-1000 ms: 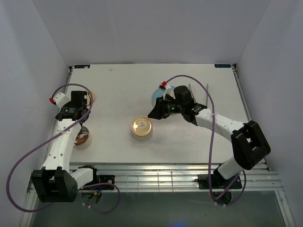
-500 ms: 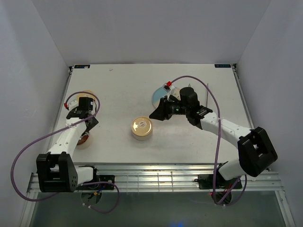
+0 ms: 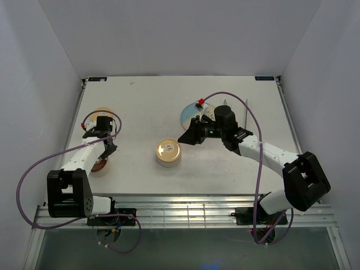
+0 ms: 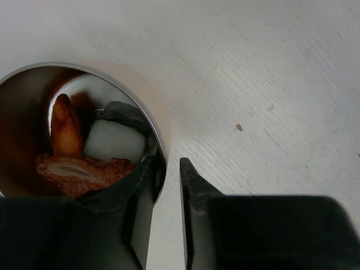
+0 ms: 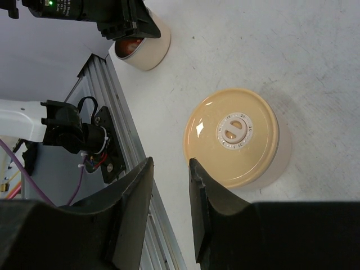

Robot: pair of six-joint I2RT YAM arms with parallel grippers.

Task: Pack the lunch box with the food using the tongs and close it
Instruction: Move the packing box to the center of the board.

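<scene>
An open steel tin of the lunch box (image 4: pixel 147 115) holds food: a white piece (image 4: pixel 115 140), a brown piece (image 4: pixel 84 171) and an orange one (image 4: pixel 66 126). My left gripper (image 4: pixel 167 169) straddles the tin's rim, one finger inside and one outside, with a narrow gap still showing, so it is open. From above, that tin (image 3: pixel 98 165) lies under my left gripper (image 3: pixel 106 148). The second tin (image 3: pixel 168 152) stands mid-table with its wood lid on. My right gripper (image 3: pixel 183 139) hovers just right of it, open and empty. The tongs (image 3: pixel 246 114) lie at the right.
A loose wood lid (image 3: pixel 97 112) lies behind the left arm. The cream-and-blue plate (image 3: pixel 185 116) sits behind my right gripper. In the right wrist view the lidded tin (image 5: pixel 233 138) is near the aluminium rail (image 5: pixel 121 149) at the table's front edge.
My left arm has swung toward the table's near edge onto the open tin, and its jaws have narrowed around the rim. The right gripper has shifted slightly.
</scene>
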